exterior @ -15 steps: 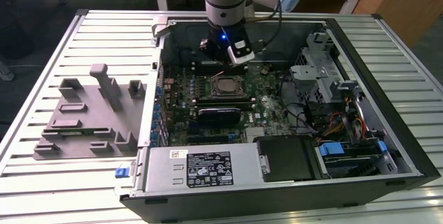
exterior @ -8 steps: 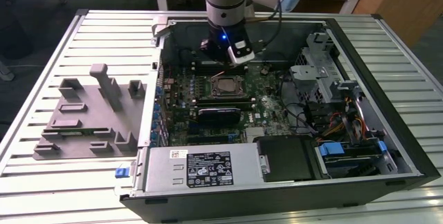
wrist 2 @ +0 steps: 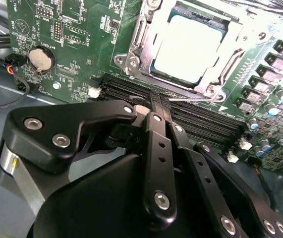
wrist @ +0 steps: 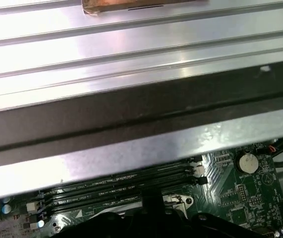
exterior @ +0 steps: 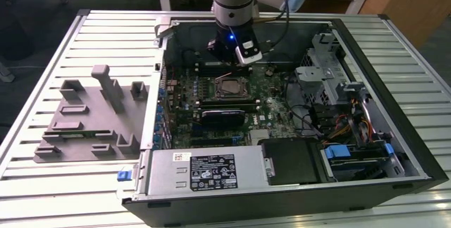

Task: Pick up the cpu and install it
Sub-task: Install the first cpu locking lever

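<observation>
Tabletop (exterior: 56, 186): slatted metal surface; carries the open computer case and, at the exterior view's left of the case, a grey fixture tray (exterior: 88, 120).
Computer case (exterior: 394, 106): lies on its side, panel off, motherboard exposed.
Motherboard (wrist 2: 77, 44): green board on the case floor; the socket sits near its middle, with black memory slots (wrist 2: 191, 116) running just beside the socket.
Arm: reaches down into the case on the far side of the socket in the exterior view.
Gripper (wrist 2: 153, 111): hangs above the memory slots, just beside the socket; fingers drawn together at the tips, nothing between them.
Socket (wrist 2: 131, 59): metal frame with its retention lever; surrounds the cpu.
Cpu (wrist 2: 188, 44): lies flat inside the socket frame, shiny silver-grey top facing up; apart from the gripper.
Handling, judged: light, rigid and thin; the smooth metal lid is likely slippery, and the underside contacts and socket pins are likely fragile, so tilt or side load is a risk.
Hold point, judged: opposite edges of the square, kept level; inside the frame those edges offer little clearance.
</observation>
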`<state>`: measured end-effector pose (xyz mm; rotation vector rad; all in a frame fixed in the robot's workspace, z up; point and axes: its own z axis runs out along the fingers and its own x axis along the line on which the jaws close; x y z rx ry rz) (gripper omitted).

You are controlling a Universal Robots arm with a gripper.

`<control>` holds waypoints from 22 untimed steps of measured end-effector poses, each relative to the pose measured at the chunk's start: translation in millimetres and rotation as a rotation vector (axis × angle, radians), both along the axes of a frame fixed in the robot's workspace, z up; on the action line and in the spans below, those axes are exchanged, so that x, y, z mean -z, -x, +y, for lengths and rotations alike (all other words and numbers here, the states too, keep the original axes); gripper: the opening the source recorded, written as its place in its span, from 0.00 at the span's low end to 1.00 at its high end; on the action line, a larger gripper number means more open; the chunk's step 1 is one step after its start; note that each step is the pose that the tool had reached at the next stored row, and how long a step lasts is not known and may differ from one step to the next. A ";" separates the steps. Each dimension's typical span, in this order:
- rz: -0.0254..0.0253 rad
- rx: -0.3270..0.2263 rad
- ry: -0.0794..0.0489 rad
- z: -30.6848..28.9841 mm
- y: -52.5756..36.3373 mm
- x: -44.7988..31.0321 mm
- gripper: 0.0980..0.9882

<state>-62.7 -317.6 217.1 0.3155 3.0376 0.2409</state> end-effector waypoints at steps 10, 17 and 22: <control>-0.0213 0.001 0.000 0.2 2.4 8.6 0.01; -0.0277 0.013 0.000 0.2 7.0 10.7 0.01; -0.0305 0.059 0.001 0.4 7.4 12.5 0.01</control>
